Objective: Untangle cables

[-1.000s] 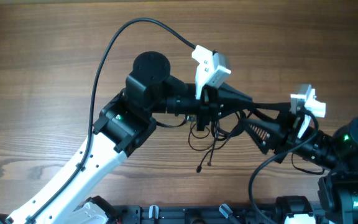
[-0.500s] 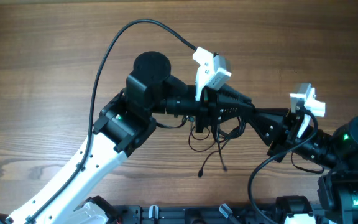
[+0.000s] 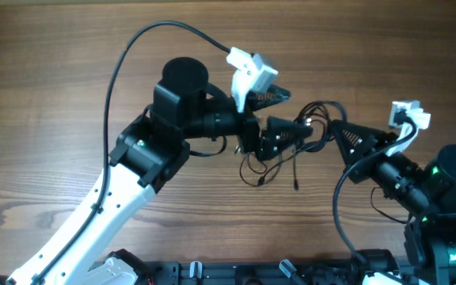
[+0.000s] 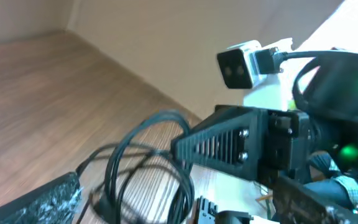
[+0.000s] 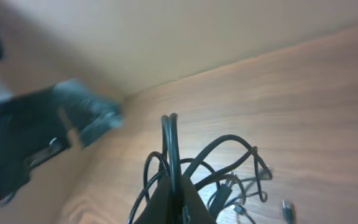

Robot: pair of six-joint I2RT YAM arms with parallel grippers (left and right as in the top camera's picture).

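My right gripper (image 5: 171,183) is pinched fully closed on the cables (image 5: 170,140); strands stand up out of the tips and loops fan out beside them. My left gripper (image 3: 279,115) has its fingers spread wide with nothing clamped, though the bundle sits right at them and I can't tell whether it touches. The cables hang between the two grippers over the middle of the wooden table (image 3: 54,79). Loose strands droop below, and one thin end (image 3: 298,185) reaches toward the wood. The wrist views are blurry, so the knot detail is unclear.
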